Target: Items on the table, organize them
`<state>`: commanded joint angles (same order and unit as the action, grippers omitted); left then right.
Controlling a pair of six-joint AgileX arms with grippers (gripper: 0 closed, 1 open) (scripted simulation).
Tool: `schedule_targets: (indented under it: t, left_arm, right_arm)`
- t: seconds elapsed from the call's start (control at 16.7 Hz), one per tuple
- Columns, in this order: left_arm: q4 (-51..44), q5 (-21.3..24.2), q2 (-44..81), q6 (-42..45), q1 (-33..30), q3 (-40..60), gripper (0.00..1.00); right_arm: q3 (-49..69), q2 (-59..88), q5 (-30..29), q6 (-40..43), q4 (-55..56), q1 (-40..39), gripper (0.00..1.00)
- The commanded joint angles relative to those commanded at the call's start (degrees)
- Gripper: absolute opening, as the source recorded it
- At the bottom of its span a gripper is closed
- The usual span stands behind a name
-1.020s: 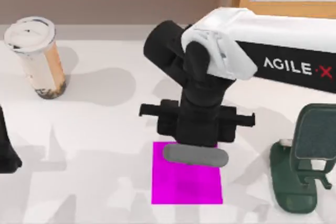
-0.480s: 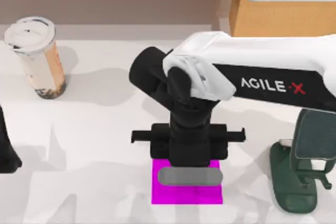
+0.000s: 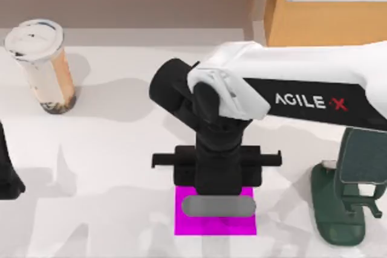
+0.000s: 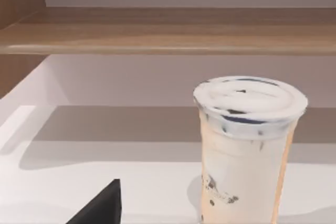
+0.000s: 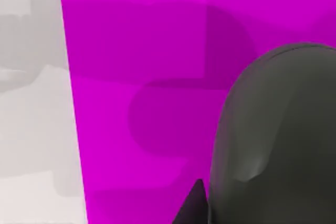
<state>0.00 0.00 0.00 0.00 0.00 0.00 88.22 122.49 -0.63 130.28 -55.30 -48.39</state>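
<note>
My right arm reaches in from the right side of the white desk (image 3: 109, 167) and bends down over a bright magenta square mat (image 3: 187, 225) near the front middle. My right pincer (image 3: 217, 194) hangs just above that mat, with the small dark grey oval mouse (image 3: 218, 206) directly below it. From above, the mouse is hidden under my right pincer. In the right wrist view the mouse (image 5: 278, 135) sits on the magenta mat (image 5: 142, 77), with a dark fingertip (image 5: 193, 205) just beside it. I cannot tell how far this pincer is open, or whether it grips the mouse.

The tall beige-brown drink cup (image 3: 43, 64) with a white lid stands upright at the back left of the desk, well apart from the mat. The left wrist view faces this cup (image 4: 247, 150), with a wooden shelf (image 4: 168, 30) behind it.

At the front right, there is an empty dark green stand (image 3: 335, 212).

My left arm (image 3: 7, 173) rests at the desk's left edge.
</note>
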Motion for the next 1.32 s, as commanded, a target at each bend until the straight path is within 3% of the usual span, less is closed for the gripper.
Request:
schedule_targets:
  t: [0.72,1.32]
  left_arm:
    - [0.00,0.00,0.00,0.00,0.00,0.00,1.00]
    - [0.00,0.00,0.00,0.00,0.00,0.00,1.00]
  right_arm:
    - [0.00,0.00,0.00,0.00,0.00,0.00,0.98]
    - [0.03,-0.06,0.00,-0.04,-0.01,0.10,1.00]
